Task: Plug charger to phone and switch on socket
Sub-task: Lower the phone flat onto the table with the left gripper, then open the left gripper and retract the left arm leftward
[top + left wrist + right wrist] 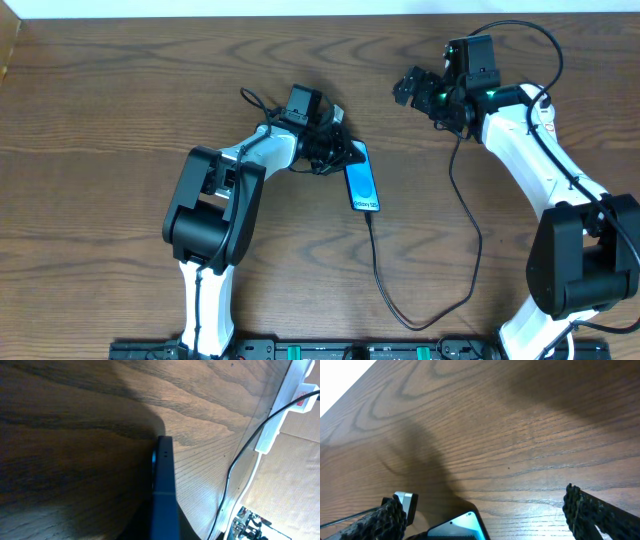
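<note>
"Galaxy S25+" on phone [362,186]

The table [120,100] is brown grained wood with a soft sheen. The phone [362,182] has a glossy screen and matt dark edges. The socket [287,397] looks like smooth white plastic. The right gripper [485,510], at one o'clock, has rough black pads [585,510].

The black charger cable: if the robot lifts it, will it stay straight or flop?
Probably flop: the charger cable lies in loose curves on the table, so it looks bendy. It is thin, so likely light. Its end meets the phone, so a hard tug might drag that too.
</note>
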Robot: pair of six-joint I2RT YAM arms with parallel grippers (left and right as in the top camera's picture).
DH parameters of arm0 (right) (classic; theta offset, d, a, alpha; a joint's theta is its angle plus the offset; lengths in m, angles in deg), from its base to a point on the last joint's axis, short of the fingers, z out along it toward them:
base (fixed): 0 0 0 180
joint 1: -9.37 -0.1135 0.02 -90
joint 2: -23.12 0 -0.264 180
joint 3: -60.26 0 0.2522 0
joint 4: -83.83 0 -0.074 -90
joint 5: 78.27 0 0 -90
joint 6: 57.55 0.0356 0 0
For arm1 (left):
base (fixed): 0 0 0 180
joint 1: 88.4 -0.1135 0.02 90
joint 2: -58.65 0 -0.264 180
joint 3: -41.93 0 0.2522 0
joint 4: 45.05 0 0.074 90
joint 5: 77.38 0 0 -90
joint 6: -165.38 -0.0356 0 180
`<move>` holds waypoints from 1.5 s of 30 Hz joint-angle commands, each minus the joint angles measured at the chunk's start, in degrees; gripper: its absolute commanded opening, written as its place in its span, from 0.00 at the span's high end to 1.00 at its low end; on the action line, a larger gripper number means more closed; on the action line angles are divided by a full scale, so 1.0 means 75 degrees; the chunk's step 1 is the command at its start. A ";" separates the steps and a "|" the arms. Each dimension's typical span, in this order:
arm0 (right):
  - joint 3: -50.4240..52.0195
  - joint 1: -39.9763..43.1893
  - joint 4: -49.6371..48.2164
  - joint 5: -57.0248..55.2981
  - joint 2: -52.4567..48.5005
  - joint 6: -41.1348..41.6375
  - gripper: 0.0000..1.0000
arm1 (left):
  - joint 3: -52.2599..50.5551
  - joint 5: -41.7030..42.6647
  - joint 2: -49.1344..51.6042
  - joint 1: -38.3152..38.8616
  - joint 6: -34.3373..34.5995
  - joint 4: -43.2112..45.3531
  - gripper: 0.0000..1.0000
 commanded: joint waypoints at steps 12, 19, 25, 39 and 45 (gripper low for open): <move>-0.0029 0.0041 0.0023 -0.0087 0.0096 -0.0119 0.01 | 0.0041 -0.0280 0.0015 -0.0006 -0.0251 -0.0195 0.77; -0.0029 0.0041 0.0032 -0.0087 0.0096 -0.0119 0.01 | 0.0041 -0.0280 0.0015 -0.0038 -0.0338 -0.0198 0.67; -0.0029 0.0041 0.0064 -0.0087 0.0096 -0.0149 0.01 | 0.0041 -0.0434 0.0015 -0.0154 -0.0396 -0.0458 0.51; -0.0029 0.0041 0.0061 -0.0087 0.0096 -0.0146 0.01 | 0.0041 -0.2486 0.0012 -0.0583 -0.0458 -0.2037 0.49; -0.0029 0.0041 0.0061 -0.0087 0.0096 -0.0178 0.01 | 0.0044 -0.2876 0.0009 -0.0729 -0.0603 -0.2346 0.49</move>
